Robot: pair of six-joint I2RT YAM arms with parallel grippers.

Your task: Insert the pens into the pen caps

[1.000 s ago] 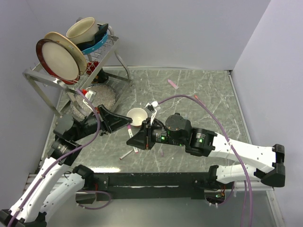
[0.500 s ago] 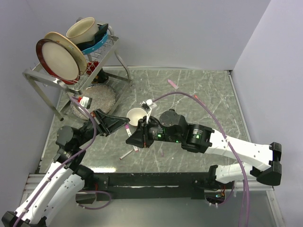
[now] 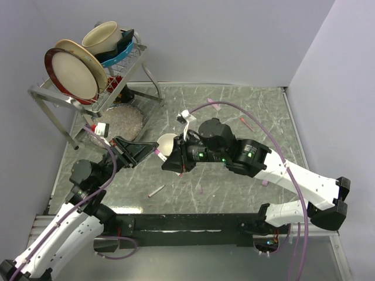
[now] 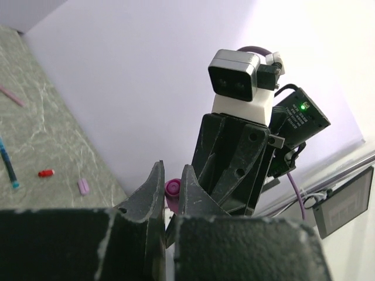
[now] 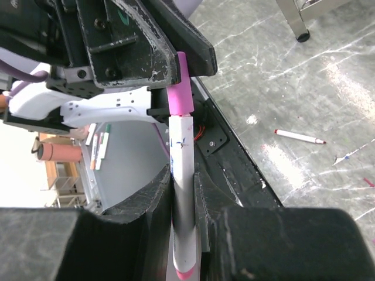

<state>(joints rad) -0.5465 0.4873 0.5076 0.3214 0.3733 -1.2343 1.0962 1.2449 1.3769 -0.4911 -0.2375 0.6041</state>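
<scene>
The dish rack [image 3: 130, 61] and bowl [image 3: 166, 142] crowd the left end effector [image 3: 153, 150]; the table's [image 3: 275, 117] right side offers room.

Top view: metal dish rack [image 3: 88, 93] at ten o'clock holding red-rimmed plate [image 3: 69, 73] and beige cup [image 3: 102, 36]; clear dish [image 3: 128, 120] below; cream bowl [image 3: 166, 141] central on marbled table [image 3: 246, 105].

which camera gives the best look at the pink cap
Right wrist: the pink cap shows full length, side on, at the tip of the white pen. Left wrist shows only its round end; top external, a tiny pink speck.
</scene>
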